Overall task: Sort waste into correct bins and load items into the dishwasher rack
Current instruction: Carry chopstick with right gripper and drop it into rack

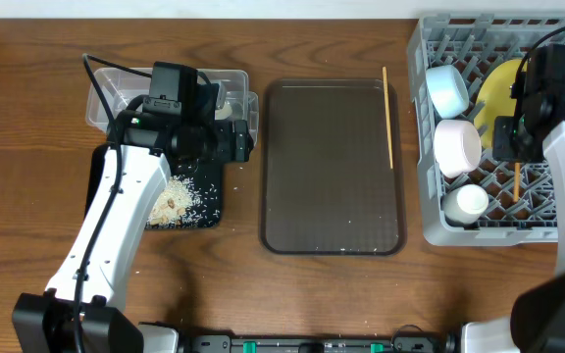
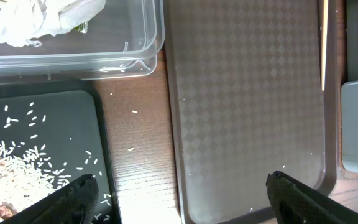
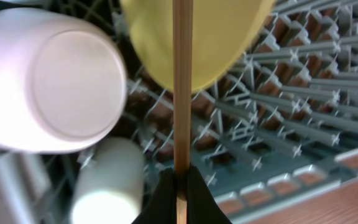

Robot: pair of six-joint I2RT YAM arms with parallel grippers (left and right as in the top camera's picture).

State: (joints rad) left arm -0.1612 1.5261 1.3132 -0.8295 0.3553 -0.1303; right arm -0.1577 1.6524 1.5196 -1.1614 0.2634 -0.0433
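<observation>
Right fingers [image 3: 168, 199] are clamping chopstick [image 3: 181, 93], its length running straight out from them over rack [image 3: 303, 124] — left fingers [image 1: 241, 140] are hanging wide, empty, by tub [image 1: 249, 106].

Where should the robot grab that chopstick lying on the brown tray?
Probably around the middle of the chopstick, coming straight down with the open left pincer closing across its thin width. It lies flat and straight by the right edge of the brown tray, so no side gives a hold, and a middle grip should keep it from tipping.
</observation>
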